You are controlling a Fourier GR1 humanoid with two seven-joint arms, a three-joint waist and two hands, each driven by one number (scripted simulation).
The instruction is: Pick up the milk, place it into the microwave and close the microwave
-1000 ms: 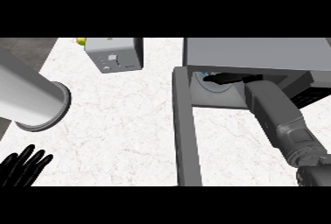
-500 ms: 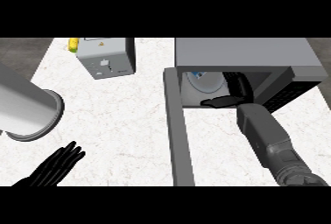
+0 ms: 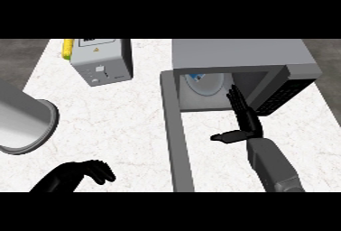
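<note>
The milk (image 3: 200, 82) seems to sit inside the microwave (image 3: 240, 56), but the right robot hand (image 3: 245, 118), flat and holding nothing, is still at its mouth, and the open door (image 3: 178, 135) could bump the arm (image 3: 269, 162).

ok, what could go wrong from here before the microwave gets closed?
1. The black right hand, fingers straight, sits at the grey microwave's mouth; swinging its long open door shut now would likely hit it.
2. The hand's fingertips look clear of the white-and-blue item inside; pulling out should not nudge it.
</note>
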